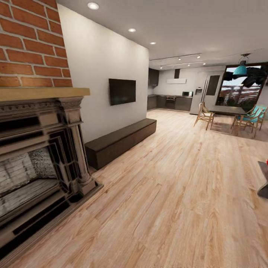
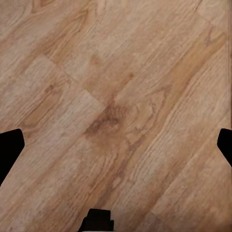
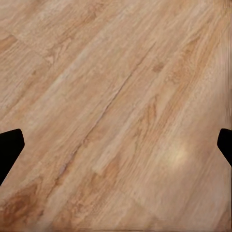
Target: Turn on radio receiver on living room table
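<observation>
Light wood flooring runs across pretty much the whole open-plan space, from the fireplace with its brick chimney on the left all the way back to the kitchen. On the white wall there's a dark TV with a long low dark bench under it. Off to the right in the back sits a dark dining table with wooden and turquoise chairs, plus a teal pendant lamp above it.

At the far right edge of the head view a grey corner of the table pokes in, and right at its top there's a tiny red sliver, probably the radio receiver, but it's too cut off to be sure.

Both wrist views look straight down at the planks. The left gripper has its fingertips far apart at the frame edges, so jaws spread wide and holding nothing. Same deal for the right gripper.
</observation>
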Available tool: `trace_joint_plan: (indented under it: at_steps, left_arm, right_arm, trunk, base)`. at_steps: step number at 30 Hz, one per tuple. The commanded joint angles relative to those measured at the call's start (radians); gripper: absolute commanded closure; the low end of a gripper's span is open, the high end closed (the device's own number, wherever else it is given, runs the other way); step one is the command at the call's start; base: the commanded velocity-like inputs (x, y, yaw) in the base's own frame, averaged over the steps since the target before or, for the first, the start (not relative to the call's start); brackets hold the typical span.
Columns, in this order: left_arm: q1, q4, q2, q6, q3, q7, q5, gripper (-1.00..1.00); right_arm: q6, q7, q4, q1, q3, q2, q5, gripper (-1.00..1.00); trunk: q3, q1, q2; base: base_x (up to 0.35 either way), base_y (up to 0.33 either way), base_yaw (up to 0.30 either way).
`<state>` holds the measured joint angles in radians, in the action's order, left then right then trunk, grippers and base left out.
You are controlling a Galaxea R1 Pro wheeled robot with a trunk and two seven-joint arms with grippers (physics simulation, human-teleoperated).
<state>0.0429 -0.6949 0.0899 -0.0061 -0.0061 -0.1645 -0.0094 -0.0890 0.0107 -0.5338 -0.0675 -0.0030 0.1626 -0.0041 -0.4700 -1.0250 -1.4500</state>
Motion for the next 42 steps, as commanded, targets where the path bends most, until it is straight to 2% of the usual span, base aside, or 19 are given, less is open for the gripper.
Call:
trace_joint_plan:
  at_steps: [1, 21, 28, 42]
  left_arm:
    - [0.000, 0.000, 0.000, 0.000, 0.000, 0.000, 0.000, -1.00]
    - [0.000, 0.000, -0.005, 0.000, 0.001, -0.004, -0.001, -1.00]
    - [0.000, 0.000, -0.007, 0.003, 0.003, -0.004, -0.001, -1.00]
    - [0.000, 0.000, -0.008, 0.003, 0.004, -0.006, -0.001, -1.00]
  right_arm:
    - [0.000, 0.000, 0.000, 0.000, 0.000, 0.000, 0.000, -1.00]
    - [0.000, 0.000, 0.000, 0.000, 0.000, 0.000, 0.001, -1.00]
    - [0.000, 0.000, 0.000, 0.000, 0.000, 0.000, 0.001, -1.00]
    - [0.000, 0.000, 0.000, 0.000, 0.001, 0.000, 0.003, -1.00]
  trunk:
    - [0.000, 0.000, 0.000]
    - [0.000, 0.000, 0.000]
    - [0.000, 0.000, 0.000]
    - [0.000, 0.000, 0.000]
  base:
    - [0.000, 0.000, -0.278]
    - [0.004, 0.000, -0.278]
    - [0.252, 0.000, -0.248]
    - [0.327, 0.000, -0.018]
